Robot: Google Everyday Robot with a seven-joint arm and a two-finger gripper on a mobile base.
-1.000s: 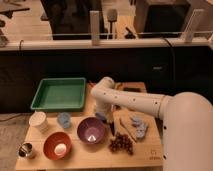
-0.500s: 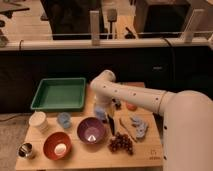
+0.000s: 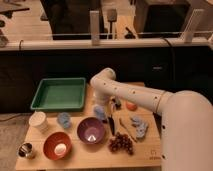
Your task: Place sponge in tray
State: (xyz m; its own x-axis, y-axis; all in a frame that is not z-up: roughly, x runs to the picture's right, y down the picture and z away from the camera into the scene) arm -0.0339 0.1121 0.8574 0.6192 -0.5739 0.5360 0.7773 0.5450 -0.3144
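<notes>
The green tray (image 3: 59, 93) lies at the back left of the wooden table, with nothing visible inside it. My white arm reaches in from the right, bends at the elbow and points down just right of the tray. The gripper (image 3: 101, 109) hangs low over the table between the tray and the purple bowl (image 3: 91, 131). A pale blue lump that looks like the sponge (image 3: 99, 114) sits right at the gripper's tip. I cannot tell whether it is held or lying on the table.
Another pale blue thing (image 3: 64, 119) lies left of the purple bowl, beside a white cup (image 3: 38, 121). At the front left are a red bowl (image 3: 57, 145) and a metal cup (image 3: 26, 150). Grapes (image 3: 121, 142), a crumpled bluish item (image 3: 139, 126), an orange fruit (image 3: 131, 105) and a dark utensil (image 3: 112, 122) lie to the right.
The arm's elbow and the gripper have shifted a little upwards in the picture. The pale blue lump still shows at the gripper's tip.
</notes>
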